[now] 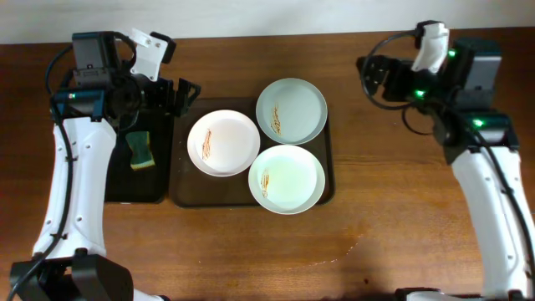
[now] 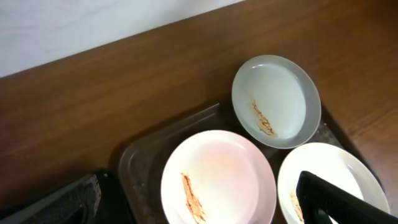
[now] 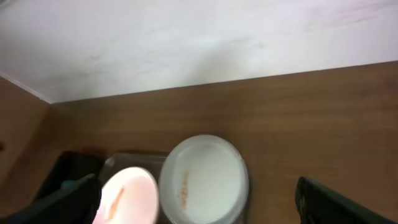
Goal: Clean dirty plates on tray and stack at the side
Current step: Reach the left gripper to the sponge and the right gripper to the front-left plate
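Note:
Three dirty plates lie on a dark brown tray, each with an orange-brown smear. A white plate is at the left, a pale blue plate at the back right, and a second white plate at the front. My left gripper is open and empty, above the tray's back left corner. In the left wrist view the white plate lies below its fingers. My right gripper is open and empty, held high to the right of the tray; in its wrist view the pale blue plate shows.
A yellow and green sponge lies on a black tray just left of the brown tray. The wooden table runs to the right of the tray. A pale wall is behind the table.

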`<action>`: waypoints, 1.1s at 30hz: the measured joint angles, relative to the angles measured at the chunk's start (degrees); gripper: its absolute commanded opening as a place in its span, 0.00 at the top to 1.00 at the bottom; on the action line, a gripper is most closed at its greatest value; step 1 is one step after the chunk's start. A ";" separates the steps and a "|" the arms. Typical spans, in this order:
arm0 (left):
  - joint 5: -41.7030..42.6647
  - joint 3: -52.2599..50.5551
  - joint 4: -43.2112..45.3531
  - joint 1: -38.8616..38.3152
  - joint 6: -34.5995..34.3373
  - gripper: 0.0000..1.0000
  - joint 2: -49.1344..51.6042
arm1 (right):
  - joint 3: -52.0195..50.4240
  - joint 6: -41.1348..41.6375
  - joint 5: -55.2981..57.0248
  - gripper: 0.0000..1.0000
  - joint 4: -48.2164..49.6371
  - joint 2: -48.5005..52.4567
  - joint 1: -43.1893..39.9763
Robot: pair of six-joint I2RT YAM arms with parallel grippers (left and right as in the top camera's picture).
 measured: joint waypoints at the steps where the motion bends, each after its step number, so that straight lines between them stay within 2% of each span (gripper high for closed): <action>1: 0.33 0.02 -0.24 0.00 0.00 0.01 0.00 | 0.07 0.28 0.11 0.02 0.39 1.31 2.54; 3: 0.28 0.04 -0.48 0.00 0.00 0.01 0.04 | 0.15 1.75 2.80 0.08 0.57 4.66 8.85; 4: -1.11 0.04 -0.59 0.00 -0.61 0.01 0.04 | 0.22 2.78 5.29 0.14 0.98 7.93 13.60; 9: -14.40 0.04 -1.20 4.17 -15.13 0.01 0.04 | 0.63 8.07 11.74 0.25 3.87 19.17 25.49; 12: -17.46 0.07 -1.88 8.37 -19.30 0.01 0.37 | 6.64 9.79 15.04 0.34 -0.96 26.84 29.29; 13: -17.97 0.17 -2.16 9.22 -19.91 0.01 0.81 | 11.45 10.40 16.13 0.39 -6.86 30.08 30.49; 16: -18.69 0.26 -2.45 10.43 -21.14 0.01 3.28 | 25.03 11.06 19.63 0.43 -16.48 39.06 32.79; 18: -18.86 0.26 -2.71 10.51 -21.18 0.01 5.97 | 29.20 11.47 21.53 0.45 -20.28 42.58 33.94; 25: -19.08 0.26 -3.13 10.51 -21.20 0.01 12.76 | 29.57 14.40 24.13 0.47 -23.85 45.83 34.62; 33: -19.54 0.26 -2.84 10.51 -21.22 0.01 13.33 | 29.64 18.29 24.04 0.56 -24.17 47.56 35.98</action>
